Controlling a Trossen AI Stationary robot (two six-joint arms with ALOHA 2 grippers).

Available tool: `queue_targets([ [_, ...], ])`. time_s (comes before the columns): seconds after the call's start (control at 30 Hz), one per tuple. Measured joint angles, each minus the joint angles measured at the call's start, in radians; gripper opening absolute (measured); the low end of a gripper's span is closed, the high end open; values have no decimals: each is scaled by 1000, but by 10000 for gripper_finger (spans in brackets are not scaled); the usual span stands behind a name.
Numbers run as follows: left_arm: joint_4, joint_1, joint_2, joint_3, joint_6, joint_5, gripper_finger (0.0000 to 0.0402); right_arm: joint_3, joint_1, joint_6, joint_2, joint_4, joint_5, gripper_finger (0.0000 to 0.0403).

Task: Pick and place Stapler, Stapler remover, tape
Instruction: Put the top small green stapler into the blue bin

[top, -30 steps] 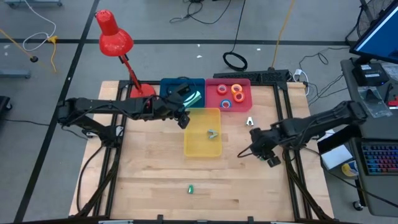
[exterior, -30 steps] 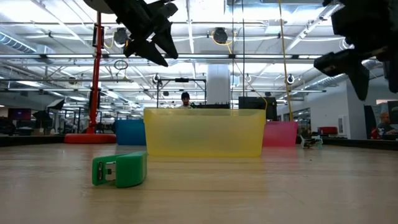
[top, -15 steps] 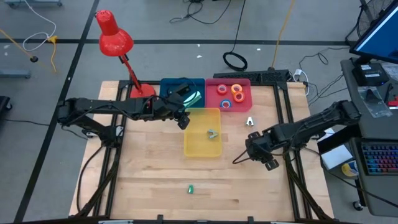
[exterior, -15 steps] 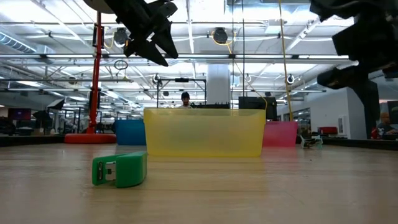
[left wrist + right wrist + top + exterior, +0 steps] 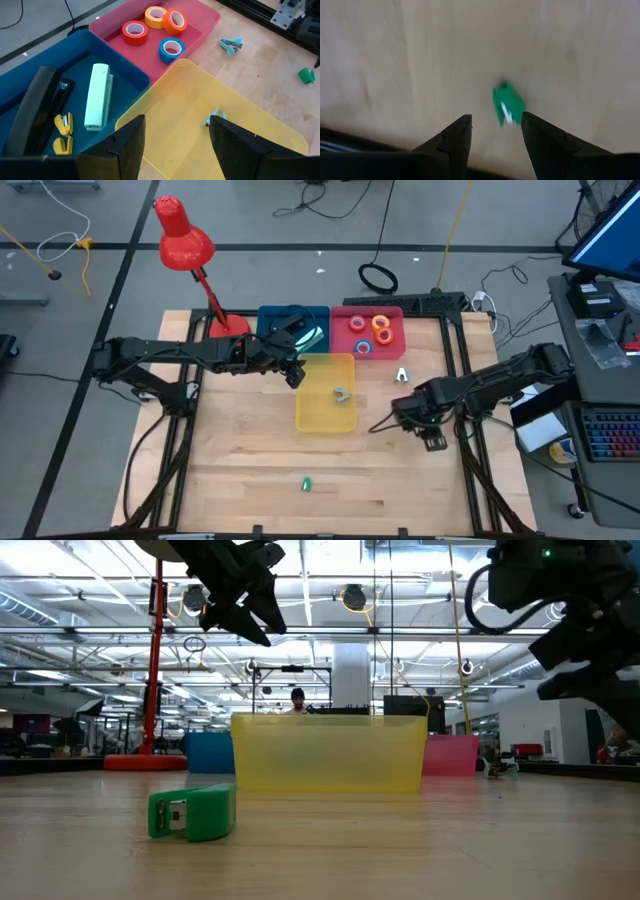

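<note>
A small green stapler [image 5: 307, 482] [image 5: 192, 812] lies on its side on the bare table near the near edge. It also shows ahead of my right gripper [image 5: 496, 119] as a green stapler [image 5: 508, 104]. My right gripper [image 5: 376, 427] hovers open above the table, right of the yellow bin. One stapler remover [image 5: 401, 375] [image 5: 230, 45] lies on the table, another remover [image 5: 214, 118] in the yellow bin [image 5: 324, 418]. Tape rolls [image 5: 160, 27] sit in the red bin [image 5: 392, 313]. My left gripper [image 5: 298, 358] [image 5: 177, 120] hangs open over the blue and yellow bins.
The blue bin [image 5: 75, 55] holds a black stapler [image 5: 37, 107], a mint stapler [image 5: 97, 95] and small yellow pieces [image 5: 62, 132]. A red desk lamp [image 5: 185, 245] stands at the table's far left. Bare wood spreads around the green stapler.
My right gripper has moved down and a little nearer, over the space right of the yellow bin, and its wrist has turned. The left arm and all objects have kept still.
</note>
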Motion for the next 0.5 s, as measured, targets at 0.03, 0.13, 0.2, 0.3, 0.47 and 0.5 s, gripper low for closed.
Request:
queue_targets([
  [0.03, 0, 0, 0, 0, 1, 0, 221, 0, 0, 4, -2, -19, 11, 164],
  [0.13, 0, 0, 0, 0, 4, 0, 221, 0, 0, 6, -7, -39, 74, 164],
  [0.2, 0, 0, 0, 0, 4, 0, 221, 0, 0, 4, -7, -32, 103, 164],
  [0.3, -1, 0, 0, 0, 4, 0, 221, -1, 4, -2, -7, -26, 98, 164],
  [0.47, -5, 0, 0, 0, 4, 0, 221, -2, 38, -4, -7, -11, 100, 179],
  [0.5, -7, 0, 0, 0, 4, 0, 221, -3, 46, -5, -7, -2, 99, 185],
])
